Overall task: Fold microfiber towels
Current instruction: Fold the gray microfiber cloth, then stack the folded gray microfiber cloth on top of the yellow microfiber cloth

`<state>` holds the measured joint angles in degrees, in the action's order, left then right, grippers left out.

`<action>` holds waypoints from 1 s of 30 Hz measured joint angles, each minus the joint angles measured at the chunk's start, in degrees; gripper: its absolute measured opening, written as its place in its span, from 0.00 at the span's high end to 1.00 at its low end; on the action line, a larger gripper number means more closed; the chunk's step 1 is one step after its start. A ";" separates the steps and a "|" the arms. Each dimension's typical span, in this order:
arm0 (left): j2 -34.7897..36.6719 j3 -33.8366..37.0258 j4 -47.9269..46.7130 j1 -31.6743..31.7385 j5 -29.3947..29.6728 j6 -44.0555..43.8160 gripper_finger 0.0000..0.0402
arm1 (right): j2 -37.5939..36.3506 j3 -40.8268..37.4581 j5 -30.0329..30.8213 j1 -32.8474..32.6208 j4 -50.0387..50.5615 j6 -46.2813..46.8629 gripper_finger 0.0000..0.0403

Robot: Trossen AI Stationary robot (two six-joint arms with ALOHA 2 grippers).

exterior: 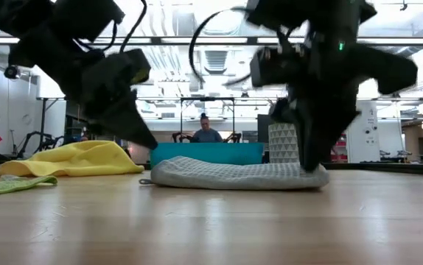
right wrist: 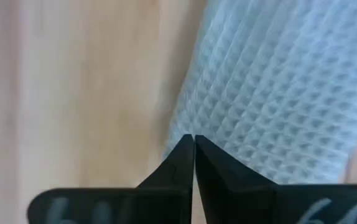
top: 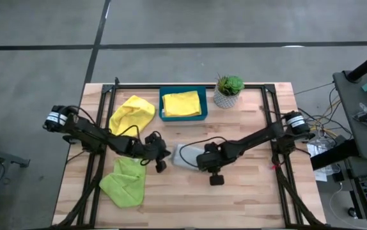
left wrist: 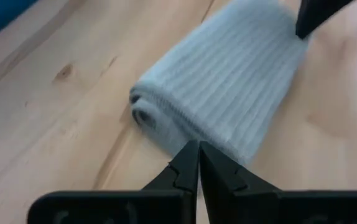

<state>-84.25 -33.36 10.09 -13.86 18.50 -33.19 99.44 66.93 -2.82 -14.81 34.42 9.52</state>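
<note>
A pale grey towel [top: 183, 155], folded into a flat strip, lies on the wooden table [top: 254, 191] between my two grippers. My left gripper [exterior: 151, 144] is shut and hovers just above and beside the strip's left end [left wrist: 144, 112]. My right gripper [exterior: 311, 166] is shut and points steeply down at the strip's right end. A crumpled yellow towel [top: 132, 114] lies at the far left, and a lime green one [top: 124, 181] at the near left. A folded yellow towel [top: 182, 103] lies in the teal tray [top: 162, 117]. My right gripper's shut fingertips [right wrist: 194, 144] come down on the top of the grey towel's right end [right wrist: 241, 124], from above and slanting. The towel lies flat on the table under them. Whether the tips press in or only rest there, I cannot tell.
A potted plant [top: 228, 91] in a white pot stands at the far edge, right of the tray. Black frame rails [top: 273, 121] run along the table's left and right sides. Bare wood lies near the front edge. A person [exterior: 206, 132] sits in the room beyond the table.
</note>
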 joint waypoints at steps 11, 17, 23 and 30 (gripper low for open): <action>3.61 -0.37 3.89 1.45 -1.80 -8.65 0.86 | -12.39 -12.10 -0.04 -0.07 -12.86 28.80 0.91; 2.24 -0.35 4.06 3.77 -1.96 -16.71 0.62 | -19.63 -23.43 4.39 -1.64 -27.21 51.48 0.72; -0.21 -0.45 4.98 6.29 -2.01 -19.07 0.44 | -22.37 -32.21 8.90 -4.28 -32.86 68.35 0.51; -4.88 -0.59 10.90 6.75 -4.25 -19.12 0.41 | -22.34 -39.20 12.24 -4.42 -46.43 73.17 0.34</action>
<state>-89.14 -33.95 20.99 -7.11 14.25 -52.31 77.10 27.73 9.42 -19.23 -12.02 82.69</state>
